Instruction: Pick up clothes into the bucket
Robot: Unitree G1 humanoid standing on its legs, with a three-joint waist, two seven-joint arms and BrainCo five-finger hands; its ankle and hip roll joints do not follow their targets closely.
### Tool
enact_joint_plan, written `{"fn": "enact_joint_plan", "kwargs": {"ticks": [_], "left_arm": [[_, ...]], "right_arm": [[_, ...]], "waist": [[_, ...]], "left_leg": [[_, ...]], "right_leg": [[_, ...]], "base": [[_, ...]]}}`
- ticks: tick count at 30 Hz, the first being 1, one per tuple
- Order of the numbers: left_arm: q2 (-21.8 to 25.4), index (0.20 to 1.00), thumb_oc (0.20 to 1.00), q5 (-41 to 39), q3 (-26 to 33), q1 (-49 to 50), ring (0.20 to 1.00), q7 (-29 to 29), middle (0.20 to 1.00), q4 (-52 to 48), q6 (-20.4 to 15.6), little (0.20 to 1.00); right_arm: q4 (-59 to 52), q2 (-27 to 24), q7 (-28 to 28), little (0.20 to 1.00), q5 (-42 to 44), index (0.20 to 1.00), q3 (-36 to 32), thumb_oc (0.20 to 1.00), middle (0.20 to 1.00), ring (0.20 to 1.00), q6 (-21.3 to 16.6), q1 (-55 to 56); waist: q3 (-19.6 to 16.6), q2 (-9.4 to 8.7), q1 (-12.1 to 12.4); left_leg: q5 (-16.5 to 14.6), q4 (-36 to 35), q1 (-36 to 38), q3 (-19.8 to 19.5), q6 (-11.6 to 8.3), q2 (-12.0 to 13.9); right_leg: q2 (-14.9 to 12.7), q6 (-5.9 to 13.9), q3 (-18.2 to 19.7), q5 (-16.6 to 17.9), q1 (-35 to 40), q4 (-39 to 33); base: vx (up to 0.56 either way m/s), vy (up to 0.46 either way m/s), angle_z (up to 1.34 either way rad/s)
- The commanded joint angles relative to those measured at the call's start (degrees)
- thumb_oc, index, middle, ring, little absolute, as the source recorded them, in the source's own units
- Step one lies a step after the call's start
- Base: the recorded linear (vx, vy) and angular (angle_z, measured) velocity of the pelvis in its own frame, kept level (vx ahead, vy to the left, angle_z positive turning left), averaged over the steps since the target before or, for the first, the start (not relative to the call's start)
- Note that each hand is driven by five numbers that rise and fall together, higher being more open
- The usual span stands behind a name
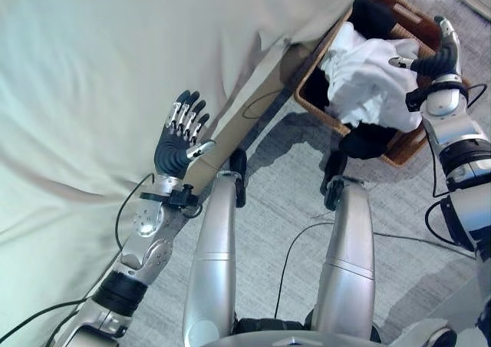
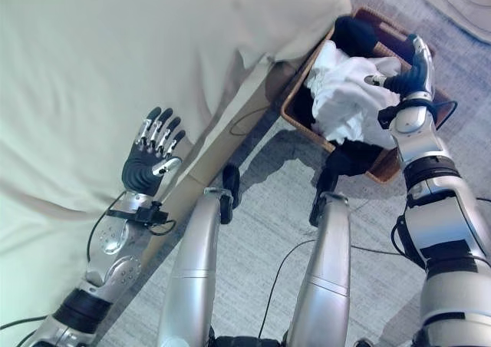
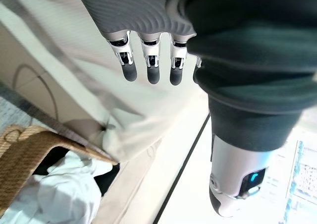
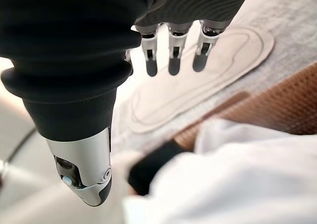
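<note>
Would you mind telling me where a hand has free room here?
Free: the pale sheet beyond the open left hand. Crowded: the wicker basket, heaped with white clothes and dark clothes, under the open right hand.

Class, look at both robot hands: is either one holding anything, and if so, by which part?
Nothing is held. The left hand is open over the bed sheet; the right hand hovers open above the white clothes in the basket.

Basket half hidden from me

White clothes (image 1: 368, 82) bury the basket (image 1: 399, 151) floor; I can't tell what the dark pieces (image 1: 367, 141) beneath are.
</note>
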Motion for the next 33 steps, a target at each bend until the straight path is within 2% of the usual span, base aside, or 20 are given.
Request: {"fn": "enact_joint_plan", "kwargs": {"ticks": [1,2,3,4,5,7,8,9,11,12,14,17,19,21,23,25,29,33], "left_arm": [[-1.31,1.0,1.0,-0.93,3.47,1.71,1.0,-2.47,1.0,1.32,-3.12,1.0],[-1.44,1.0,1.0,-1.03,3.66,1.62,1.0,-3.04,1.0,2.32,-3.07,1.0],[-1.62,1.0,1.0,-1.1,3.74,1.17,1.0,-3.44,1.0,4.42,-3.03,1.0],[-1.61,1.0,1.0,-1.14,3.67,1.24,1.0,-3.46,1.0,4.49,-3.04,1.0],[-1.64,1.0,1.0,-0.12,4.71,1.33,1.0,-3.93,1.0,5.64,-2.76,1.0],[-1.67,1.0,1.0,1.74,5.28,1.59,1.0,-3.96,1.0,7.36,-2.87,1.0],[-1.63,1.0,1.0,1.75,5.22,1.61,1.0,-3.94,1.0,7.36,-2.88,1.0],[-2.35,1.0,1.0,2.23,5.74,2.18,1.0,-4.48,1.0,9.1,-2.41,1.0],[-3.27,1.0,1.0,2.96,5.74,2.62,1.0,-4.77,1.0,10.88,-1.91,1.0],[-3.24,1.0,1.0,2.97,5.69,2.65,1.0,-4.76,1.0,10.86,-1.91,1.0],[-4.62,1.0,1.0,4.49,6.31,4.17,1.0,-5.44,1.0,11.76,-1.31,1.0],[-5.16,1.0,1.0,5.82,6.76,4.96,1.0,-5.67,1.0,12.59,-0.9,1.0],[-5.58,1.0,1.0,8.67,7.28,6.82,1.0,-5.44,1.0,13.69,-0.35,1.0],[-5.85,1.0,1.0,11.69,7.86,8.23,1.0,-5.11,1.0,14.69,0.03,1.0],[-6.32,1.0,1.0,12.54,8.1,8.82,1.0,-4.91,1.0,15.74,0.19,1.0],[-7.43,1.0,1.0,13.64,9.38,10.95,1.0,-4.59,1.0,17.37,0.83,1.0],[-7.91,1.0,1.0,16.62,10.69,13.86,1.0,-3.8,1.0,18.64,1.02,1.0],[-10.54,1.0,1.0,17.0,12.54,18.24,1.0,-4.29,1.0,19.2,1.97,1.0]], "right_arm": [[-3.65,-1.6,1.37,1.0,5.12,1.0,-2.42,1.0,1.0,1.0,-4.57,5.8],[-4.36,-1.55,2.03,1.0,5.76,1.0,-3.22,1.0,1.0,1.0,-4.86,7.51],[-5.88,-0.83,2.91,1.0,6.5,1.0,-4.21,1.0,1.0,1.0,-5.31,9.7],[-5.92,-0.8,2.9,1.0,6.48,1.0,-4.24,1.0,1.0,1.0,-5.28,9.87],[-10.12,0.05,3.23,1.0,6.7,1.0,-6.23,1.0,1.0,1.0,-6.01,14.54],[-14.25,2.21,3.84,1.0,6.54,1.0,-8.47,1.0,1.0,1.0,-6.81,20.36],[-14.37,2.23,3.8,1.0,6.49,1.0,-8.58,1.0,1.0,1.0,-6.76,20.51],[-19.9,4.83,4.52,1.0,6.0,1.0,-10.52,1.0,1.0,1.0,-7.32,26.39],[-24.33,7.84,5.07,1.0,5.33,1.0,-12.31,1.0,1.0,1.0,-7.86,32.32],[-24.43,7.86,5.04,1.0,5.28,1.0,-12.39,1.0,1.0,1.0,-7.81,32.44],[-30.64,12.08,5.76,1.0,1.74,1.0,-13.57,1.0,1.0,1.0,-7.71,39.96],[-34.02,14.58,6.27,1.0,0.19,1.0,-14.54,1.0,1.0,1.0,-7.83,44.49],[-34.89,19.11,6.9,1.0,-0.73,1.0,-14.55,1.0,1.0,1.0,-7.59,49.38],[-37.63,20.06,7.85,1.0,-4.92,1.0,-13.04,1.0,1.0,1.0,-6.85,52.53],[-37.52,21.33,8.43,1.0,-4.22,1.0,-13.24,1.0,1.0,1.0,-6.84,54.05],[-40.0,23.93,10.09,1.0,-3.63,1.0,-12.81,1.0,1.0,1.0,-6.28,58.28],[-40.65,26.44,11.99,1.0,-2.32,1.0,-11.63,1.0,1.0,1.0,-5.74,62.51],[-41.96,28.5,14.59,1.0,-2.28,1.0,-9.48,1.0,1.0,1.0,-5.09,67.58]], "waist": [[-4.86,1.03,-1.16],[-4.96,0.85,-1.2],[-5.02,0.48,-1.51],[-4.99,0.59,-1.33],[-5.26,0.22,-1.66],[-5.8,-0.26,-1.69],[-5.64,-0.27,-1.68],[-6.62,-0.93,-1.78],[-7.74,-1.55,-1.81],[-7.62,-1.54,-1.81],[-9.81,-2.38,-1.61],[-11.75,-3.03,-1.62],[-14.76,-3.21,-1.22],[-16.39,-3.18,-0.91],[-17.13,-3.19,-0.82],[-19.36,-3.28,-0.92],[-21.38,-3.52,-1.28],[-24.38,-3.79,-0.67]], "left_leg": [[0.31,-6.11,7.23,0.42,0.38,-1.3],[1.16,-8.79,9.76,0.23,0.18,-1.31],[4.45,-12.55,11.95,0.42,0.23,-1.54],[2.6,-12.22,12.99,0.04,-0.11,-1.32],[5.99,-17.2,16.94,-0.02,0.04,-1.63],[7.71,-22.09,22.4,-0.69,-0.31,-1.45],[7.79,-22.29,22.73,-0.72,-0.32,-1.46],[9.14,-26.99,27.71,-1.41,-0.66,-0.91],[10.69,-31.25,32.45,-2.26,-1.14,-0.2],[10.76,-31.41,32.7,-2.3,-1.15,-0.2],[12.54,-37.66,39.2,-3.39,-1.54,0.91],[14.39,-42.4,42.96,-4.15,-2.05,1.65],[16.28,-47.94,48.17,-4.6,-1.82,2.08],[17.03,-50.29,51.2,-4.68,-1.89,2.21],[17.41,-51.5,52.68,-4.71,-1.96,2.08],[18.1,-53.76,55.85,-5.02,-2.5,2.29],[17.75,-54.6,58.33,-4.76,-2.64,2.4],[16.81,-54.9,60.99,-3.41,-2.7,2.52]], "right_leg": [[2.74,-0.07,-3.07,3.53,9.74,-10.89],[2.83,0.06,-3.7,4.28,12.28,-13.36],[2.63,0.03,-4.34,7.44,14.82,-17.6],[2.95,0.44,-4.15,5.67,15.61,-16.86],[2.87,0.32,-5.31,8.71,19.79,-22.06],[2.83,0.69,-6.58,10.15,25.72,-26.8],[2.83,0.68,-6.64,10.21,26.06,-26.99],[2.76,1.12,-7.95,11.41,31.1,-31.28],[2.73,1.62,-9.43,12.91,36.76,-35.74],[2.74,1.61,-9.5,12.96,37.04,-35.89],[2.94,2.14,-11.69,14.09,43.71,-41.05],[3.28,2.68,-13.15,15.12,47.45,-44.31],[3.83,3.2,-13.71,15.48,51.38,-46.3],[4.02,3.42,-14.3,15.02,53.87,-46.7],[4.06,3.46,-14.73,14.85,55.15,-46.83],[3.98,3.83,-15.82,14.14,58.43,-47.34],[3.96,4.04,-16.37,14.04,61.34,-48.66],[4.21,4.35,-16.8,15.49,65.0,-53.14]], "base": [[0.0,-0.055,0.01],[-0.06,-0.04,0.03],[0.02,-0.028,0.04],[-0.03,-0.032,0.08],[0.07,-0.063,0.09],[0.04,-0.064,0.14],[0.12,-0.082,0.14],[0.13,-0.09,0.07],[0.13,-0.098,0.13],[0.13,-0.098,0.14],[0.14,-0.079,0.03],[0.14,-0.039,0.2],[0.17,0.026,0.18],[0.12,0.031,0.1],[0.07,0.018,0.08],[0.08,0.018,0.16],[0.06,0.01,0.17],[0.03,0.012,0.04]]}}
